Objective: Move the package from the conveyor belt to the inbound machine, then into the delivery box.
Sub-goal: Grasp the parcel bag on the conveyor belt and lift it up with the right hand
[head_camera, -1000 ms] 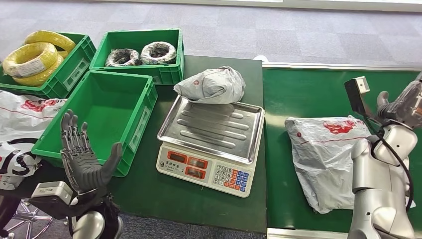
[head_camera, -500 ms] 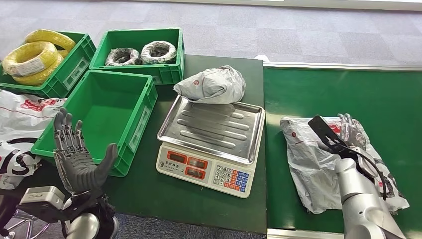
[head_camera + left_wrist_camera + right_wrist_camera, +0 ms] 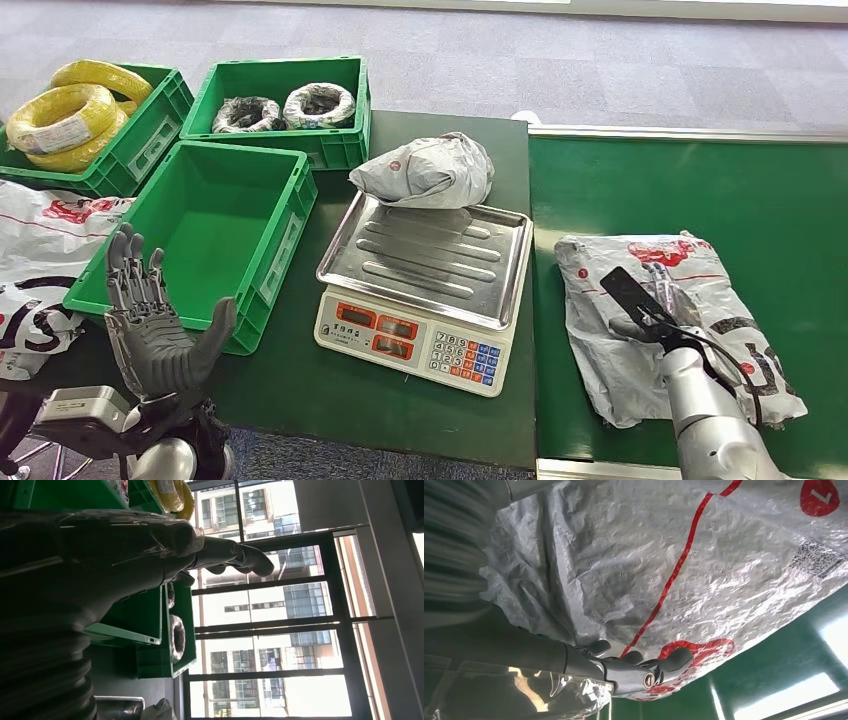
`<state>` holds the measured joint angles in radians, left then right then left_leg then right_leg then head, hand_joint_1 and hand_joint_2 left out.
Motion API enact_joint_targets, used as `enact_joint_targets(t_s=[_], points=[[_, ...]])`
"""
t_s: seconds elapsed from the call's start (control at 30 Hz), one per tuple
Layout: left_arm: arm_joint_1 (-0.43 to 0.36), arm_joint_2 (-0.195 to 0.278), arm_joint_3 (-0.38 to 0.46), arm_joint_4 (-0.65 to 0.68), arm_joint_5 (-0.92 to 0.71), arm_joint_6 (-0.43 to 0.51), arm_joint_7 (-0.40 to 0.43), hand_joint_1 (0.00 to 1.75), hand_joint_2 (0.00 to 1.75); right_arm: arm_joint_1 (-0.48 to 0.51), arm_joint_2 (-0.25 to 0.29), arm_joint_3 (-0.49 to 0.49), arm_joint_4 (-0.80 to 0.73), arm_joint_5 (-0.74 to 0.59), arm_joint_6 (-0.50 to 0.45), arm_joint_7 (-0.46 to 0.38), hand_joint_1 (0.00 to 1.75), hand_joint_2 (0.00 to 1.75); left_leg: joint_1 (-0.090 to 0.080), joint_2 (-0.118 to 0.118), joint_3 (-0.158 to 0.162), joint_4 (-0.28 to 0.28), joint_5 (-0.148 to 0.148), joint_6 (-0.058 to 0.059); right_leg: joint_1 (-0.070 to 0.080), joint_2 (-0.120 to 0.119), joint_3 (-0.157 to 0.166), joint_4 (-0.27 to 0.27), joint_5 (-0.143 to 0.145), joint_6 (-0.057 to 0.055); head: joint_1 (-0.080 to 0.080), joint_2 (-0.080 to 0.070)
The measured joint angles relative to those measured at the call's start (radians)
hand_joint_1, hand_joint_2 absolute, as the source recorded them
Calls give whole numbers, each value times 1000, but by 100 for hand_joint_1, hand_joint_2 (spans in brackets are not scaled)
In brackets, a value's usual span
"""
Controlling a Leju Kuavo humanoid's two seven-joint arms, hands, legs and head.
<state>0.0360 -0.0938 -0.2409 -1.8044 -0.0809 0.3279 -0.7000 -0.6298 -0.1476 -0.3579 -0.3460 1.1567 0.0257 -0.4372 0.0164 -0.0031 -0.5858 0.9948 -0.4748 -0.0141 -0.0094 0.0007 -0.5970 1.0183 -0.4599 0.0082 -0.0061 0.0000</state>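
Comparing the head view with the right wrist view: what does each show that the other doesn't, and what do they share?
Head view alone: the scale, a small package at its far edge, the empty green box, the cable bins, and the raised left hand. Right wrist view alone: a printed label on the bag's crinkled film. Both: the right hand over the large package on the green belt.

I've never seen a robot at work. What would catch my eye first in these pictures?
Probably the robot's right hand lying on a crinkly grey package on the green conveyor belt at right. Its left hand is raised with fingers spread, near an empty green crate. In the middle, a metal weighing scale carries another grey package on its far edge.
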Motion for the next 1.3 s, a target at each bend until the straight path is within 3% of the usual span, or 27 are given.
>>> enact_joint_targets(t_s=[0.87,1.07,1.2,1.3], points=[[22,0,13,-24,-17,20,0,0,175,3,21,22,0,-13,30,14,0,175,0,0,0,0,0,0,0,0,0,0,0,0,0,0],[35,0,21,-38,-17,14,0,0,175,25,28,85,0,-33,183,-23,0,175,0,0,0,0,0,0,0,0,0,0,0,0,0,0],[-9,0,27,-24,-11,-13,0,0,175,29,34,173,2,-51,370,-77,0,175,0,2,3,0,0,0,0,1,2,0,0,0,0,0],[-38,-2,37,-9,-15,-31,0,0,175,30,37,231,1,-98,414,-87,0,175,0,4,5,0,0,0,0,2,4,0,0,0,0,0]])
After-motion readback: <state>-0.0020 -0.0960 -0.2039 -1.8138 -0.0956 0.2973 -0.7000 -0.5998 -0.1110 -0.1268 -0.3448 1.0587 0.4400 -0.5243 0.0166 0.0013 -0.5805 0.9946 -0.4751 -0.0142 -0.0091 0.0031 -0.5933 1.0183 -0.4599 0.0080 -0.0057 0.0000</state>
